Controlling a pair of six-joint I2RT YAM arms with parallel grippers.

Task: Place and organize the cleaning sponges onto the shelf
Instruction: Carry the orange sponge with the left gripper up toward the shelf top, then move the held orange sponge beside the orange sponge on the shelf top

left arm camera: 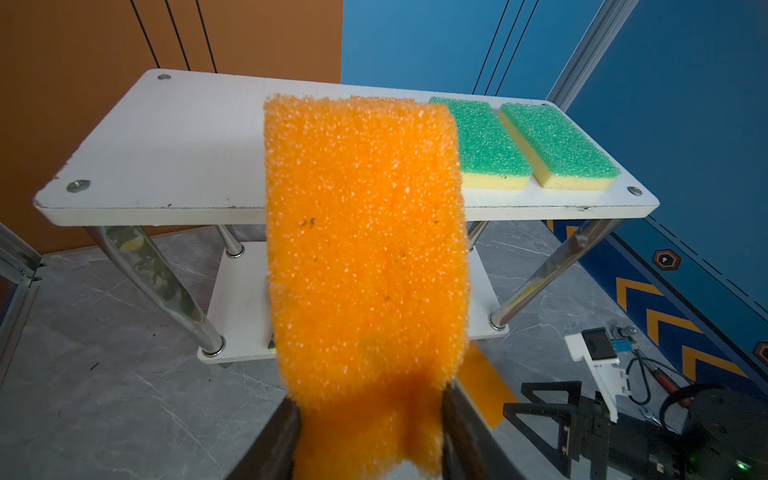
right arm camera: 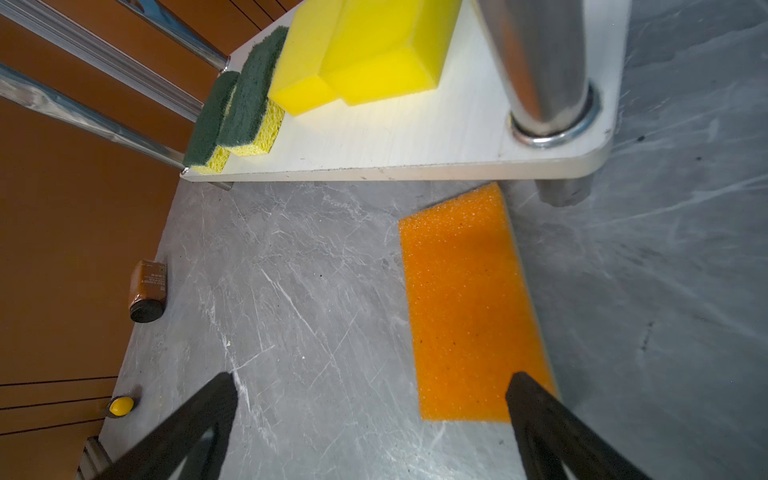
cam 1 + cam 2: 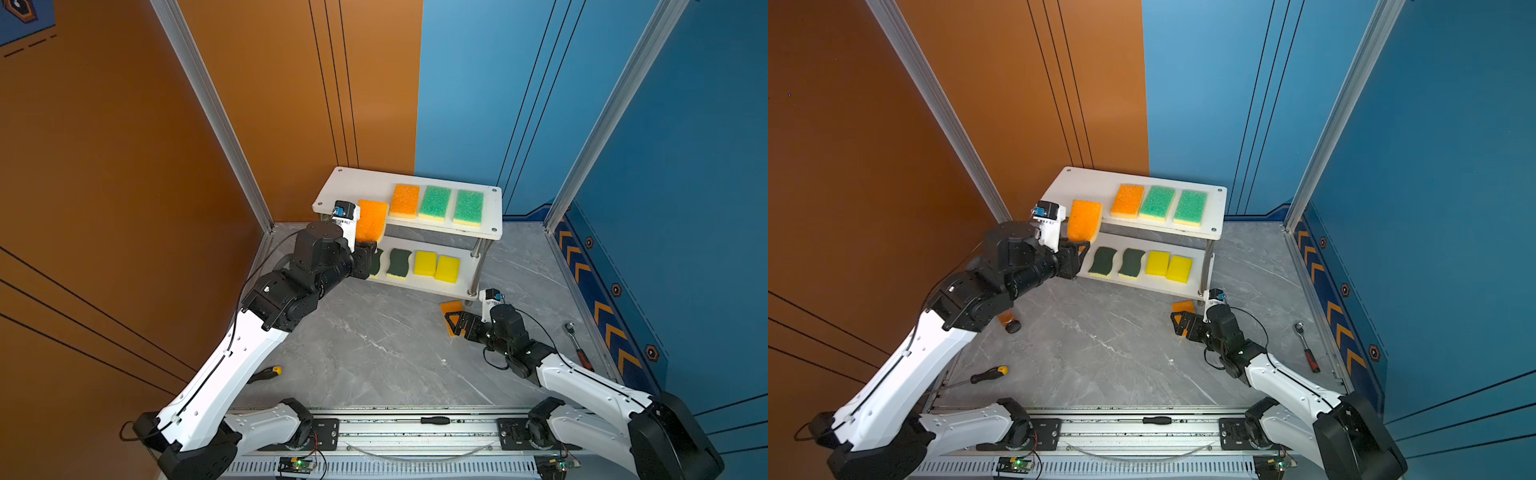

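Note:
The shelf point(image 3: 361, 187) stands at the back of the table. Its top board carries an orange-topped sponge point(image 3: 405, 200) and two light-green ones point(image 3: 434, 202) point(image 3: 468, 208). Two dark-green wavy sponges point(image 3: 400, 264) and two yellow ones point(image 3: 436, 266) lie on the lower board. My left gripper point(image 1: 370, 428) is shut on another orange sponge point(image 1: 365, 249), holding it at the front edge of the top board's bare left half. A third orange sponge point(image 2: 469, 303) lies flat on the table by the shelf's front right post. My right gripper point(image 2: 372, 386) is open just above its near end.
A ratchet wrench point(image 3: 577, 345) lies near the right wall. A yellow-capped screwdriver point(image 3: 266, 374) and a brown bottle point(image 3: 1009, 322) lie on the left, under my left arm. A black-handled screwdriver point(image 3: 434, 420) rests on the front rail.

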